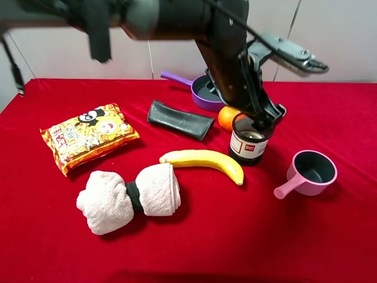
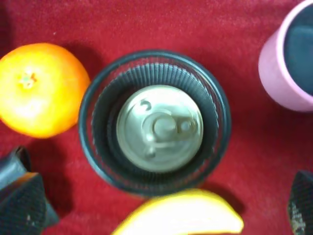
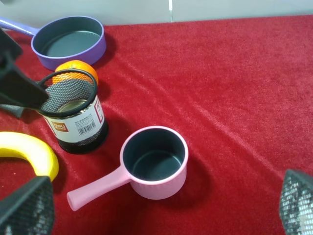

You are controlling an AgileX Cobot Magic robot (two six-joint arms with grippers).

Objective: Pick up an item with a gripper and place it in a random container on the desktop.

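Note:
The tin can (image 2: 159,128), silvery with a pull-tab lid, stands upright inside the black wire-mesh cup (image 1: 247,147). My left gripper (image 1: 265,116) hangs right over the cup, open and empty, with its fingers (image 2: 19,198) spread wide. In the right wrist view the can's lid (image 3: 71,105) shows through the mesh of the cup (image 3: 80,127). My right gripper (image 3: 164,198) is open and empty, high up on the near side of the pink saucepan. I cannot place it for sure in the exterior view.
An orange (image 1: 227,117) touches the cup's back side. A banana (image 1: 206,160) lies just left of the cup. A pink saucepan (image 1: 312,171) sits to its right and a purple pan (image 1: 203,94) behind. A black pouch (image 1: 179,119), snack bag (image 1: 88,138) and rolled towel (image 1: 129,197) lie left.

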